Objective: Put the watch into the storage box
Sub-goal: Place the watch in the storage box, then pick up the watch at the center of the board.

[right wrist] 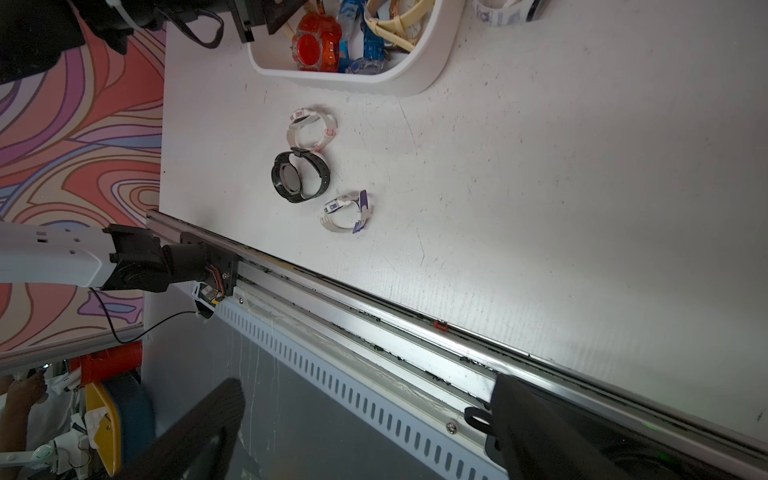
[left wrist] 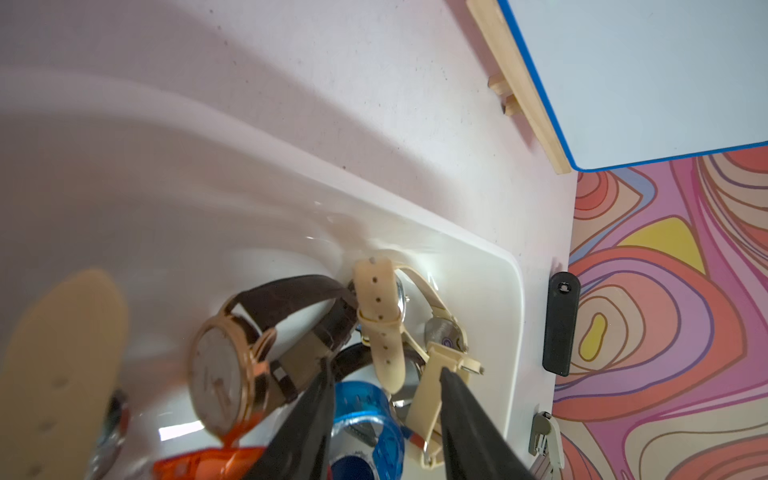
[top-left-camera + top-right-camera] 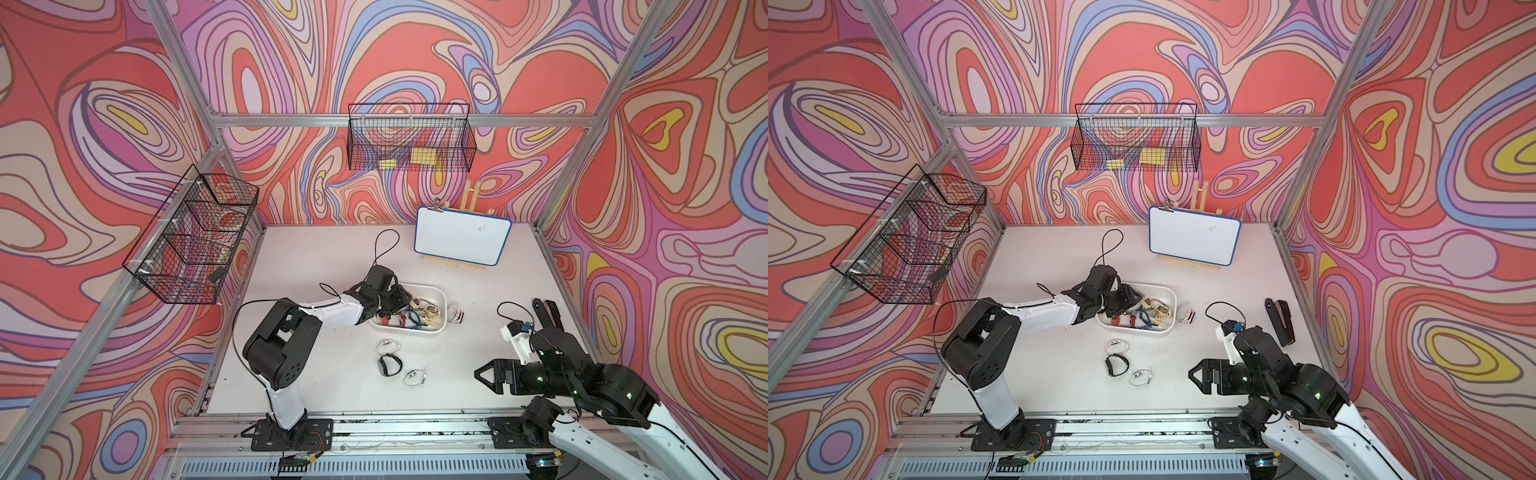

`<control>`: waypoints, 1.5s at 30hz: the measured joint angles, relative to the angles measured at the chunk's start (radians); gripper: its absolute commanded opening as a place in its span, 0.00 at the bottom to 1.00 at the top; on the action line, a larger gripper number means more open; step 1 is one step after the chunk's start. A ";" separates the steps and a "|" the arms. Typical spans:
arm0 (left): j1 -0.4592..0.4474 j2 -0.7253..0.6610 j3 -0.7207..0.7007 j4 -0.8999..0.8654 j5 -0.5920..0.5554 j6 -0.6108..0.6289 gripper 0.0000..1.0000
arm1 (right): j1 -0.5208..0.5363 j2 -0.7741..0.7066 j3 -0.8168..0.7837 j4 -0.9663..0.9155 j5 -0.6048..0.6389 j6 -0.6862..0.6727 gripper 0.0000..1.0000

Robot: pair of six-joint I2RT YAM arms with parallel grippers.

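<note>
The white storage box [image 3: 415, 330] [image 3: 1142, 328] sits mid-table and holds several watches. Among them are a gold watch with a brown strap [image 2: 224, 370], a beige-strapped watch [image 2: 378, 316], a blue one [image 2: 365, 415] and an orange one [image 1: 311, 45]. My left gripper [image 3: 399, 299] [image 2: 386, 370] hangs over the box, open, its fingers apart above the pile and gripping nothing. On the table in front of the box lie a white watch [image 3: 388, 344], a black watch [image 3: 390, 365] and a white-and-purple watch [image 3: 415, 377]. My right gripper [image 3: 484, 376] [image 1: 365, 415] is open and empty near the front rail.
Another white watch [image 3: 455, 312] lies just right of the box. A blue-edged whiteboard [image 3: 461, 241] stands on a wooden easel at the back. A black stapler-like object [image 3: 548, 311] lies at the right. Black wire baskets [image 3: 195, 241] [image 3: 409, 141] hang on the frame.
</note>
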 measured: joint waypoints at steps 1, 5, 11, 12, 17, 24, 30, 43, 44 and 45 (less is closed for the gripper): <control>0.000 -0.031 -0.001 -0.019 -0.010 0.003 0.52 | 0.000 -0.003 0.000 0.000 0.000 0.000 0.98; 0.000 -0.148 -0.001 -0.081 -0.057 0.027 0.52 | 0.000 -0.005 0.000 0.003 0.001 0.000 0.98; -0.010 -0.249 0.029 -0.190 -0.130 0.105 0.50 | 0.000 0.004 -0.008 0.024 0.024 0.004 0.98; -0.016 -0.259 0.039 -0.210 -0.144 0.126 0.50 | 0.000 0.008 -0.008 0.028 0.035 0.010 0.98; -0.097 -0.353 0.043 -0.290 -0.214 0.270 0.55 | 0.000 0.042 -0.013 0.073 0.138 0.074 0.98; -0.328 -0.610 0.044 -0.401 -0.325 0.504 0.63 | -0.001 0.310 -0.007 0.176 0.319 0.121 0.98; -0.467 -0.850 -0.001 -0.482 -0.402 0.591 0.97 | -0.138 0.576 0.051 0.327 0.322 0.055 0.90; -0.681 -0.946 -0.055 -0.673 -0.537 0.555 0.99 | -0.364 1.023 0.177 0.555 0.122 -0.154 0.43; -0.687 -0.946 -0.064 -0.678 -0.543 0.549 0.99 | -0.364 1.039 0.184 0.561 0.116 -0.164 0.39; -0.689 -0.946 -0.072 -0.684 -0.547 0.544 0.99 | -0.364 1.053 0.193 0.563 0.111 -0.174 0.37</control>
